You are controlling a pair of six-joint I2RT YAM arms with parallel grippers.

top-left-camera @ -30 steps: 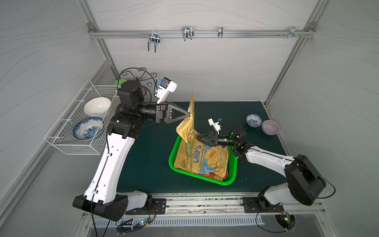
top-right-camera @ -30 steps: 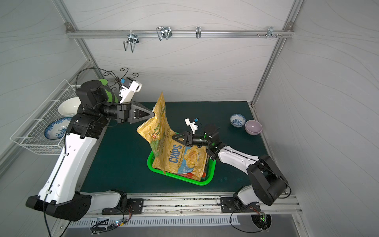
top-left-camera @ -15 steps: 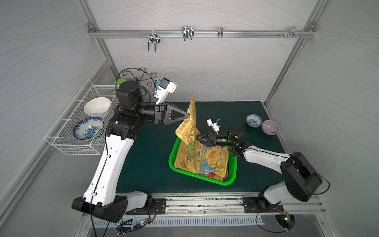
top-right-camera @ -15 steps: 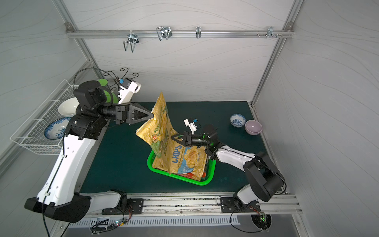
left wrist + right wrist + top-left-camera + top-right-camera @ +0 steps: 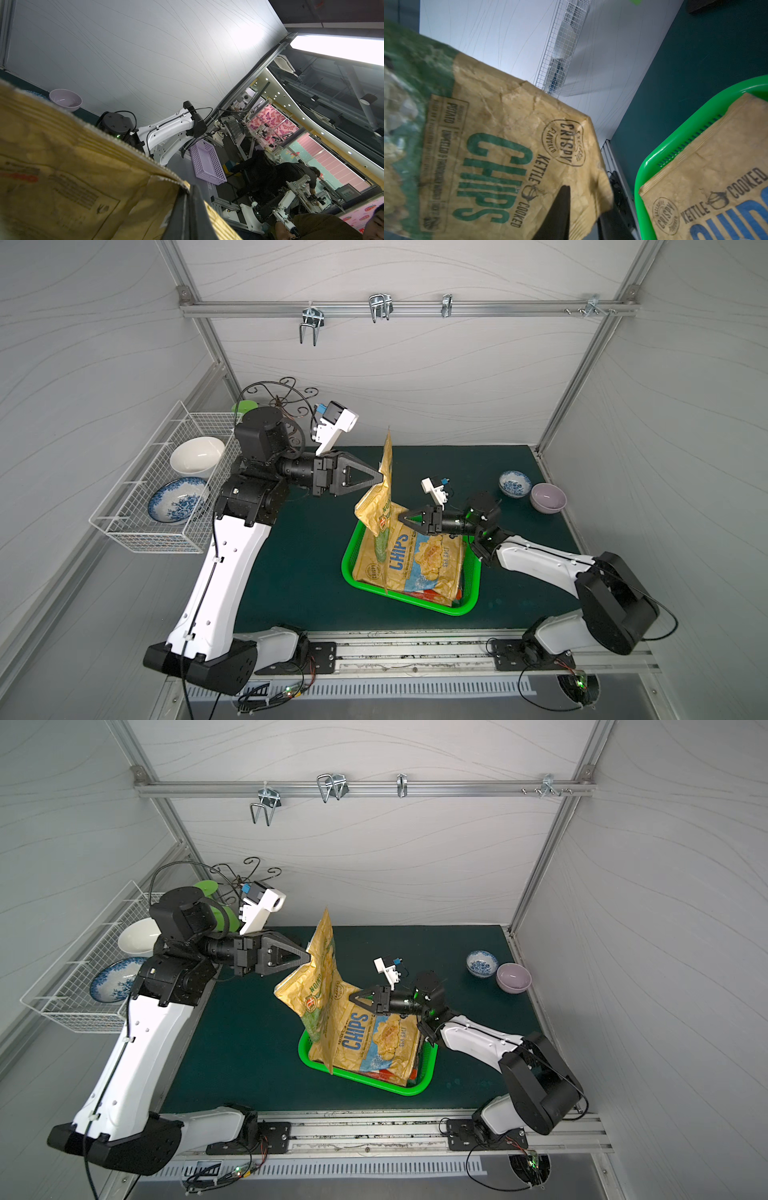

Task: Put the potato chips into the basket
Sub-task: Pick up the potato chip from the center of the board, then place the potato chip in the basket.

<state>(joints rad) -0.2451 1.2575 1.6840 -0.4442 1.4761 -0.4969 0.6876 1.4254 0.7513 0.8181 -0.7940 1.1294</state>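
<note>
The left end effector [image 5: 380, 479] is closed on the upper edge of the green-lettered bag [image 5: 376, 510], a crinkled tan chip bag. It holds the bag upright above the dark green worktop [image 5: 299, 572]. The bag's lower end hangs down over the side of the basket [image 5: 345, 560] nearer the left arm.

The right end effector [image 5: 401, 517] meets the same bag from the opposite side, about halfway down. In the right wrist view its dark fingers [image 5: 556, 214] stand on either side of a crumpled corner of the bag. Whether they press on it I cannot tell.

Inside the bright green basket the blue-lettered bag [image 5: 419, 556] lies flat on top, and red and orange bag edges [image 5: 432, 595] show beneath it at the front.

A wire rack [image 5: 137, 526] on the left wall holds a white bowl [image 5: 195, 456] and a blue-patterned dish [image 5: 176, 499]. Near the right back corner of the worktop, a small patterned bowl [image 5: 514, 483] and a lilac bowl [image 5: 547, 497] sit just beside each other, well apart from the basket.
</note>
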